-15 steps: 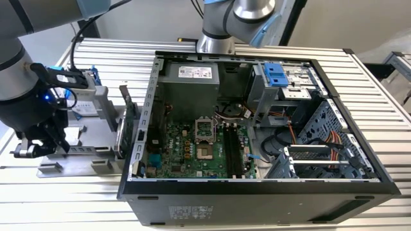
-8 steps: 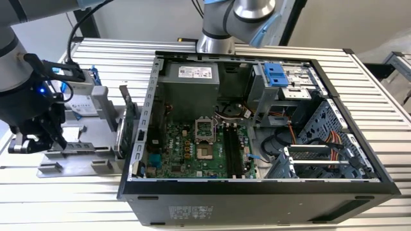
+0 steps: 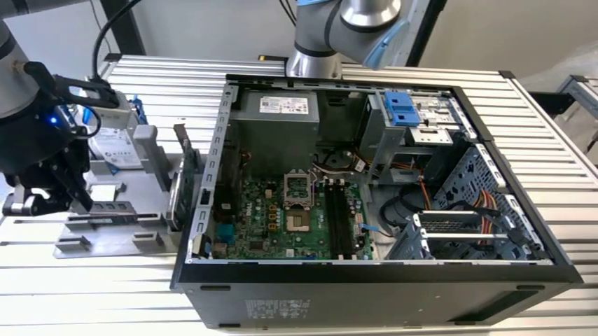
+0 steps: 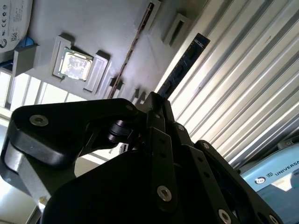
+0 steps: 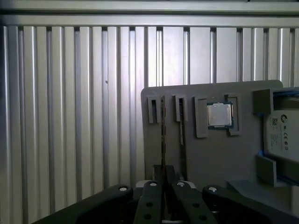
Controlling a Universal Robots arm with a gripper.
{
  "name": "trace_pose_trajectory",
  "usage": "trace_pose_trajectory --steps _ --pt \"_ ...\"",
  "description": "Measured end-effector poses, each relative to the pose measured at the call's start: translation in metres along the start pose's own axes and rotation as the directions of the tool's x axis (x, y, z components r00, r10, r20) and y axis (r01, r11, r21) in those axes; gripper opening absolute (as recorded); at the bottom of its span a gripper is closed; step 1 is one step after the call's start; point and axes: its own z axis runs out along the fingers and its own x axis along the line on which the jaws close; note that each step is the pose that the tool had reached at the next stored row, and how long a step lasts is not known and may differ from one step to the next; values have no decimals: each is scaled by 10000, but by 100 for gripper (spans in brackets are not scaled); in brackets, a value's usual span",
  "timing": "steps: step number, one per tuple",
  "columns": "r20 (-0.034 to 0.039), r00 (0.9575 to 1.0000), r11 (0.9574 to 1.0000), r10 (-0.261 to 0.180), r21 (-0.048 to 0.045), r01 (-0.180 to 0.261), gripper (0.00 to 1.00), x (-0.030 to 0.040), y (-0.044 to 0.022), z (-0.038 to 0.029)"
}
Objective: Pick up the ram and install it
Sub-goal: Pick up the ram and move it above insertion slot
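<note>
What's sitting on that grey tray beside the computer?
On the tray: a thin board on edge, a square processor chip, a hard drive. The tool hides the board's near end.

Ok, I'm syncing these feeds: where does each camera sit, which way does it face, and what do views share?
Exterior view: up high, looking down into the computer case; the arm's wrist and gripper show at the exterior view's left.
First wrist view: on the wrist, looking along the fingers toward the grey tray on the ribbed table.
Second wrist view: on the wrist, slanted past the black finger links, shut on the ram, at that tray.
Shared: both wrist views show ram, tray and processor.
</note>
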Motion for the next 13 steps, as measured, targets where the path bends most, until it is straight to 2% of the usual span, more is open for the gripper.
trace_pose_trajectory --steps 8,13 --pt "0 10000 10000 0 -1 0 0 -3 4 -116" --pt "0 10000 10000 -1 -1 1 0 -3 6 -164"
